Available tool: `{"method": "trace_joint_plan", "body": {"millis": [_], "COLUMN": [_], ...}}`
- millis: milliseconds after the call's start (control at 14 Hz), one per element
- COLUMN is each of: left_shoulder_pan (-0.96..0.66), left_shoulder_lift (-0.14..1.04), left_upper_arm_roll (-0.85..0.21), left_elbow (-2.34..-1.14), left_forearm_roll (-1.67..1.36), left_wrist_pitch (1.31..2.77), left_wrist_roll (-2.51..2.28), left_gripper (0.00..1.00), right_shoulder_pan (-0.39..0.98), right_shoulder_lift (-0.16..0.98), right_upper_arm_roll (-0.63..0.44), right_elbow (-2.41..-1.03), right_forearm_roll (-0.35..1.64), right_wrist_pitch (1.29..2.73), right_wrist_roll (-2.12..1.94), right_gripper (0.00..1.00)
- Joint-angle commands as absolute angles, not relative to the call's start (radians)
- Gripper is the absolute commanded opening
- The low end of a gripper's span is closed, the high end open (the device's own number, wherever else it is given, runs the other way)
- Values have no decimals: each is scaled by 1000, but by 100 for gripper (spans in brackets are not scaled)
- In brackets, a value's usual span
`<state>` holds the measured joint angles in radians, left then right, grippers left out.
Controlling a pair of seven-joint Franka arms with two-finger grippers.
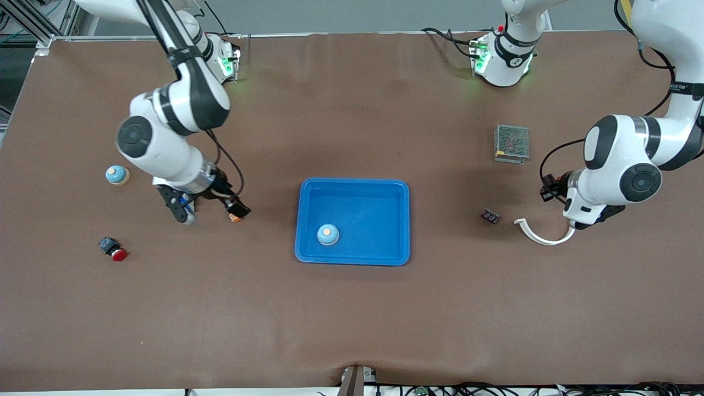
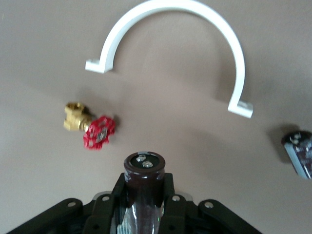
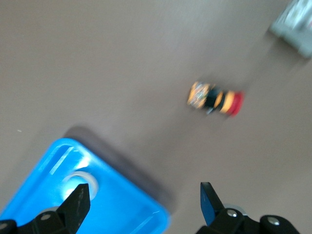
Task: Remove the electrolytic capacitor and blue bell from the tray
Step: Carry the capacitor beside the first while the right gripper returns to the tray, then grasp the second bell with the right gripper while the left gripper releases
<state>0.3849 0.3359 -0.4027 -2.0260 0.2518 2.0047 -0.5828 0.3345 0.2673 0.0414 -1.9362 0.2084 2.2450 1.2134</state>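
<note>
My left gripper (image 2: pixel 144 181) is shut on a dark cylindrical capacitor (image 2: pixel 144 168), held well above the table at the left arm's end; in the front view the wrist (image 1: pixel 584 212) hides it. A second small capacitor (image 1: pixel 490 215) lies on the table beside it (image 2: pixel 298 152). One blue bell (image 1: pixel 328 235) sits in the blue tray (image 1: pixel 352 187). Another bell (image 1: pixel 117 175) stands on the table at the right arm's end. My right gripper (image 1: pixel 184 213) is open and empty, high over the table between that bell and the tray (image 3: pixel 144 195).
A white curved clip (image 1: pixel 542 235) and a brass valve with a red handle (image 2: pixel 92 127) lie by my left gripper. A mesh-covered metal box (image 1: pixel 512 143) stands farther from the front camera. A red push button (image 1: pixel 113 249) lies near the right arm's end.
</note>
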Motion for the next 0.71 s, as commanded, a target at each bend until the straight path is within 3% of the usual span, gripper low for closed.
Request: {"method": "trace_joint_plan", "body": {"millis": [0,641], "left_shoulder_pan": [410,479], "left_shoulder_lift": [347,411], "left_upper_arm_roll": [-413,-414], "left_elbow": [-2068,-2138], "left_forearm_roll": [284,370], "left_wrist_pitch": [2104,2341], "left_wrist_roll": [-568,-561], "left_gripper": [0,0], "right_shoulder_pan": [391,506], "right_shoulder_lift": [443,707], "right_upper_arm_roll": [23,18], "right_elbow": [-1748,-1480], "right_forearm_roll": [204,126], "right_wrist_pitch": [2227,2235], "right_wrist_roll": [1421,1830], "right_gripper": [100,100]}}
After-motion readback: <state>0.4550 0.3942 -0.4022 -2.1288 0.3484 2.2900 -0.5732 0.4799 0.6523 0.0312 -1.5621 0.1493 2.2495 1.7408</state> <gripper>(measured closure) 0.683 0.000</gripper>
